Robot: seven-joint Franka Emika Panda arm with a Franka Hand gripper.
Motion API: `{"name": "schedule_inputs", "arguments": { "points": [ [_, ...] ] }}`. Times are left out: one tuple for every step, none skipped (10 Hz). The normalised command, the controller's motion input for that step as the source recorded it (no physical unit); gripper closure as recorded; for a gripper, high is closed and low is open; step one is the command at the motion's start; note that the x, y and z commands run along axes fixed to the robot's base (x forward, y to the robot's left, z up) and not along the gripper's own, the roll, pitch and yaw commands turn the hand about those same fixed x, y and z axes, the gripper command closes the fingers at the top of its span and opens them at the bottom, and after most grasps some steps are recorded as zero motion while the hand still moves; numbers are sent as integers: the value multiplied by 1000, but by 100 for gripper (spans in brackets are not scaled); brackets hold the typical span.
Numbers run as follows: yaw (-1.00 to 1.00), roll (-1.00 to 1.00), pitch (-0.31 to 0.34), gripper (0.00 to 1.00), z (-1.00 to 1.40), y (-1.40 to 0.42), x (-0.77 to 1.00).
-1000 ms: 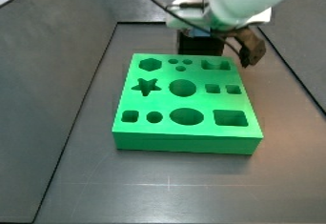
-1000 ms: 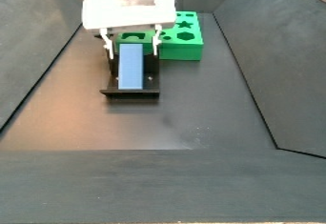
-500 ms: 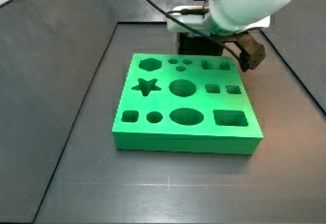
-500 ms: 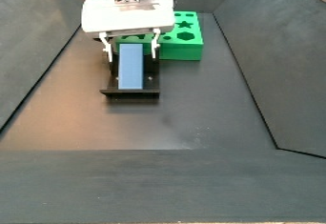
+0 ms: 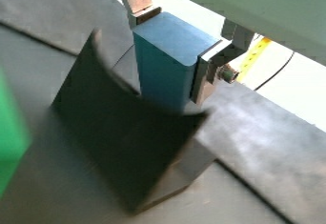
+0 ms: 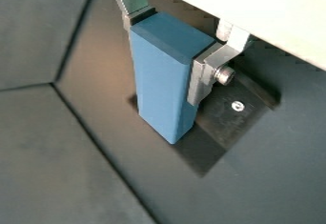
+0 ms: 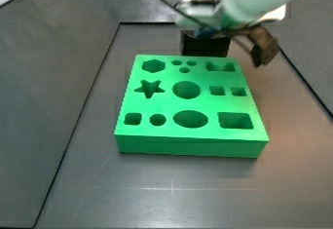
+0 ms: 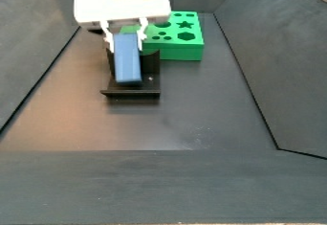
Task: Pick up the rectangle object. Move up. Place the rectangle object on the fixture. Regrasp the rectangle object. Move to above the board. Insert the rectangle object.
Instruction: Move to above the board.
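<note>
The rectangle object (image 5: pixel 166 61) is a light blue-grey block standing on end between my fingers in both wrist views (image 6: pixel 159 75). My gripper (image 5: pixel 176 45) is shut on its upper part, one silver finger (image 6: pixel 205 73) pressed to each side. The block's lower end sits at the dark fixture (image 6: pixel 237 119). In a side view the block (image 8: pixel 126 58) hangs under the white hand, over the fixture (image 8: pixel 132 92). The green board (image 7: pixel 189 145) with its shaped holes lies in front of the fixture (image 7: pixel 204 45), and in a side view the board (image 8: pixel 189 47) lies beside it.
Dark sloped walls (image 8: pixel 38 66) enclose the black floor on both sides. A wrist camera housing (image 7: pixel 262 48) hangs beside the hand, close to the board's back corner. A yellow cable (image 5: pixel 260 52) runs behind one finger.
The hand has risen slightly over the fixture, and the block has come up with it, looking more tilted in the side view.
</note>
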Motion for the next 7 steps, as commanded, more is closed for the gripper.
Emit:
{"name": "schedule_inputs", "arguments": {
  "points": [
    [107,-16,172,100,1000,-88,309],
    [133,-25,153,100,1000,-85,300],
    [144,-25,133,100,1000,-84,292],
    [151,-24,115,100,1000,-82,280],
    [149,-30,86,100,1000,-78,267],
    [142,-32,73,100,1000,-77,255],
    [131,-33,63,100,1000,-73,242]
  ]
}}
